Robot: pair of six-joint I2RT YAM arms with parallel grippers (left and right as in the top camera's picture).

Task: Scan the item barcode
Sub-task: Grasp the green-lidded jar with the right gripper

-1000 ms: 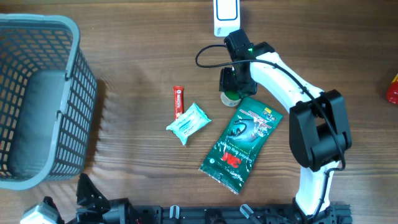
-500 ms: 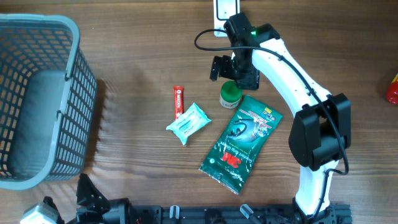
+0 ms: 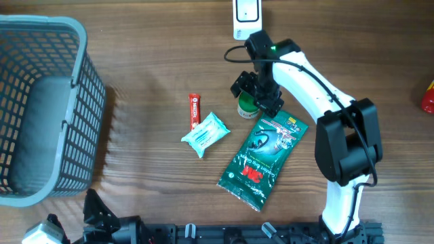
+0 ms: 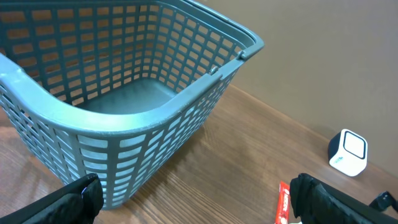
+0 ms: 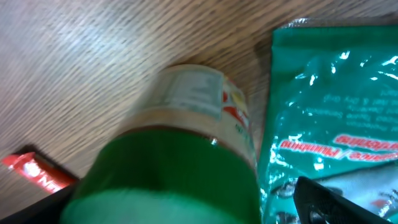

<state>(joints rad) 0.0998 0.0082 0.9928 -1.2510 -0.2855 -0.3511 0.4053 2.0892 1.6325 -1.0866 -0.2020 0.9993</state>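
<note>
Green-lidded jar (image 3: 245, 107) is the item I take for scanning, and it stands just right of the table's centre, directly beneath my right gripper (image 3: 256, 95). It is upright: its long axis runs straight up from the wood, the lid facing up and the label wrapped round the side below it. Through my right wrist camera the lid fills the lower frame, with the pale label above it.

My right fingers (image 5: 323, 200) are spread wide, one on each side of the jar. On the right a strip of green packet shows between finger and lid; I cannot tell whether the other finger touches the lid. My left gripper (image 4: 199, 208) is also spread wide, with nothing between its fingers, raised at the table's 7 o'clock edge and looking at the basket (image 4: 155, 118).

Counting from above: one jar, one white scanner (image 3: 245, 17) at 12 o'clock from it, well apart. One green foil packet (image 3: 263, 157) lies at 5 o'clock, its top corner just beside the jar. One red sachet (image 3: 194, 110) lies at 9 o'clock, and one pale wipes pack (image 3: 205, 134) at 8 o'clock, just beside the sachet. One grey basket sits at the table's 9 o'clock edge. One red object (image 3: 428, 98) is cut off at the 3 o'clock edge.
</note>
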